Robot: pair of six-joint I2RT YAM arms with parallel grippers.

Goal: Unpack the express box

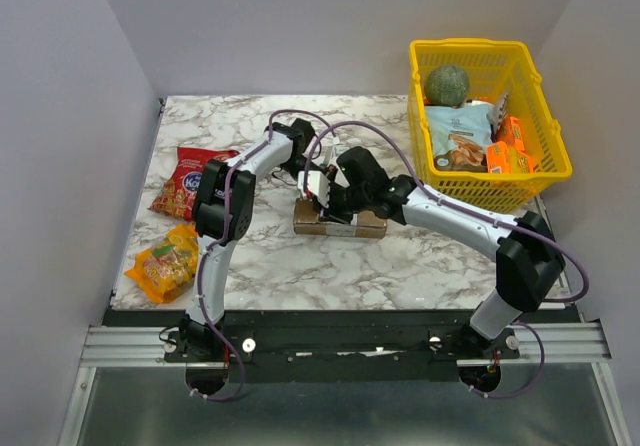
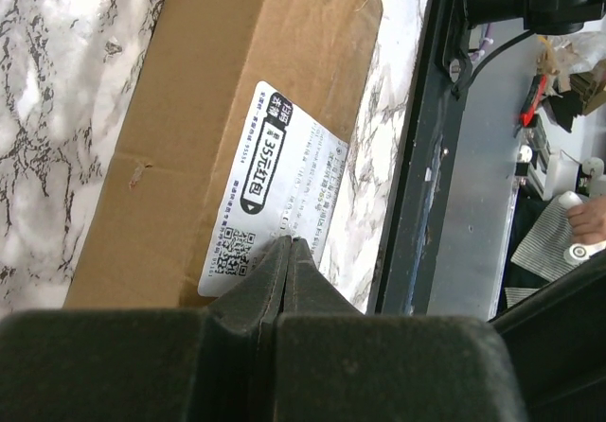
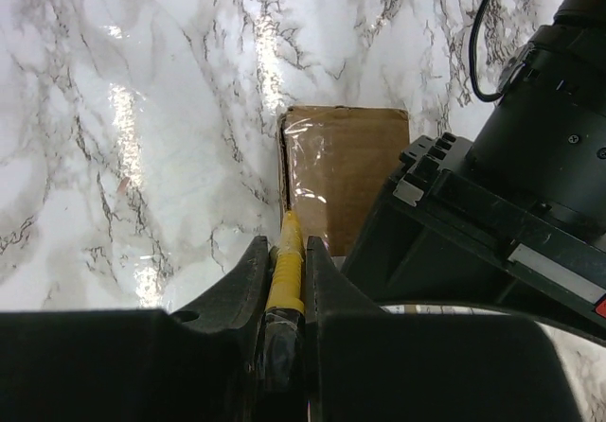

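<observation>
The express box point(image 1: 340, 222), a brown carton, lies mid-table under both wrists. In the left wrist view its top point(image 2: 189, 110) carries a white shipping label point(image 2: 284, 171). My left gripper point(image 2: 289, 240) is shut with nothing between its fingers, its tips down at the label's lower edge. My right gripper point(image 3: 284, 242) is shut on a thin yellow tool point(image 3: 285, 275). The tool's tip touches the box's taped end point(image 3: 317, 171) at the left edge. The left arm's black wrist point(image 3: 492, 204) covers the right part of the box point(image 3: 355, 157) in that view.
A yellow plastic basket point(image 1: 548, 174) with snack packs and a green round thing stands at the back right. A red snack bag point(image 1: 190, 181) and an orange one point(image 1: 168, 263) lie at the left. The table's dark front rail point(image 1: 400, 318) runs well in front of the box.
</observation>
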